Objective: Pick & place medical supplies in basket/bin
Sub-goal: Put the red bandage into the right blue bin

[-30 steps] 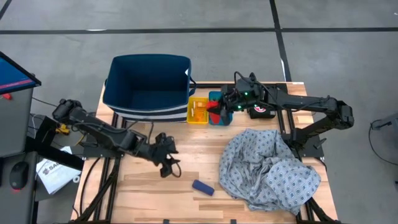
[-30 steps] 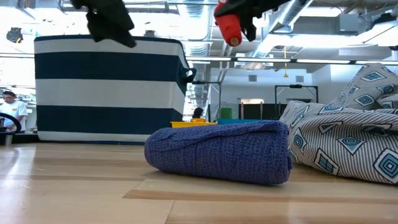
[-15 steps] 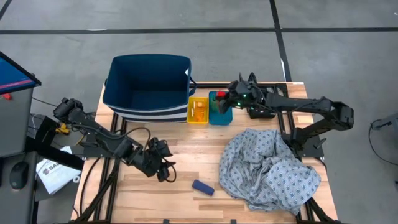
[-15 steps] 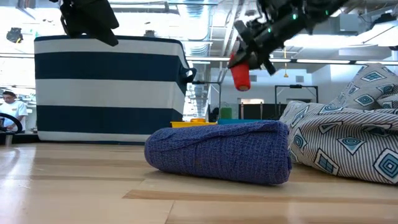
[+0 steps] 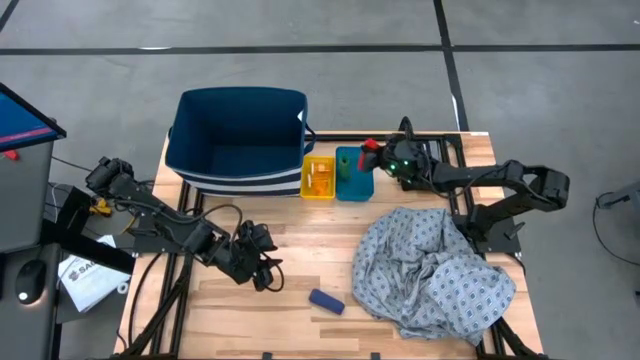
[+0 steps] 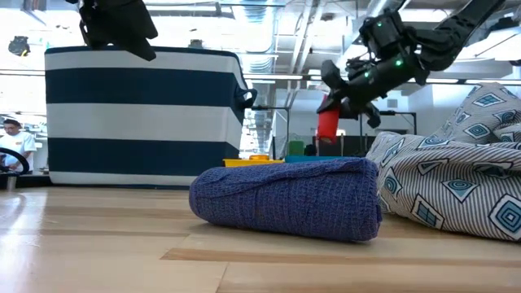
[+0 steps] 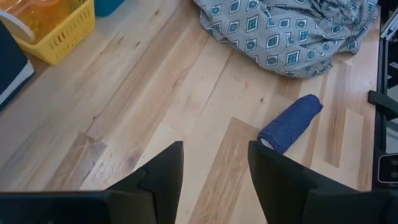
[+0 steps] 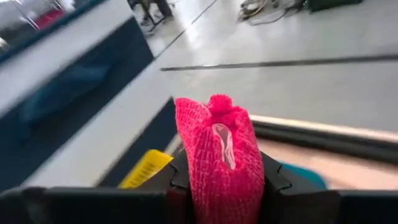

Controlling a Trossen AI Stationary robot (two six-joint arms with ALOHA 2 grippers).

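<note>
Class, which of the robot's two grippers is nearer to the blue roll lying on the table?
Left. The left gripper hovers just beside the blue roll, fingers open. The right gripper is far across the table by the teal tray, holding a red roll.

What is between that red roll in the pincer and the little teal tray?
Nothing visible. The right pincer holds the red roll in the air beside the teal tray's far corner, with only open air between them.
</note>
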